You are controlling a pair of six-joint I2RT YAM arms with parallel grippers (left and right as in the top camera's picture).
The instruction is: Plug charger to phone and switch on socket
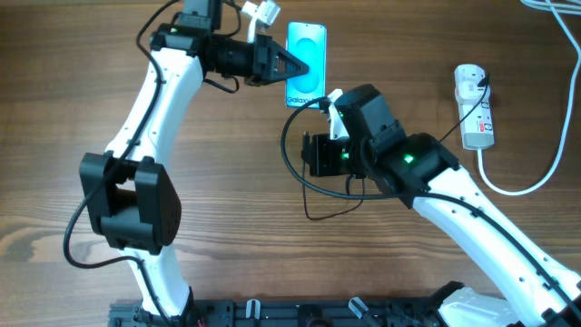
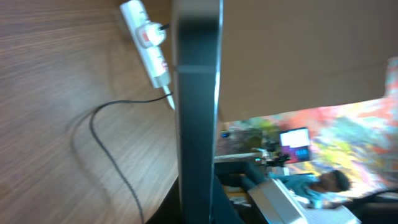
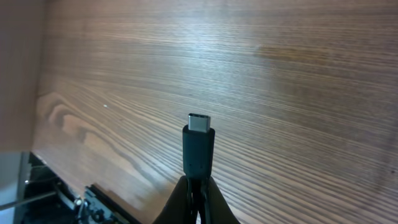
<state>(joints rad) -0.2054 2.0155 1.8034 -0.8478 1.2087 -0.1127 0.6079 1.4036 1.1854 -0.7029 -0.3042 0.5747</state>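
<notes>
The phone point(image 1: 306, 62) has a cyan screen and is held up over the table's far middle, gripped on its left edge by my left gripper point(image 1: 289, 65). In the left wrist view the phone point(image 2: 196, 93) shows edge-on as a dark upright bar between the jaws point(image 2: 200, 202). My right gripper point(image 1: 310, 154) is below the phone, shut on the charger point(image 1: 295, 177). In the right wrist view the fingers point(image 3: 198, 194) pinch the black connector point(image 3: 199, 144), its metal tip pointing up, above bare wood. The white socket point(image 1: 475, 107) lies at the right; it also shows in the left wrist view point(image 2: 147, 41).
A white lead point(image 1: 536, 182) curves from the socket's near end up toward the far right corner. A plug with a thin black cable sits in the socket's far end point(image 1: 474, 82). Slack black cable point(image 1: 318, 213) loops under the right wrist.
</notes>
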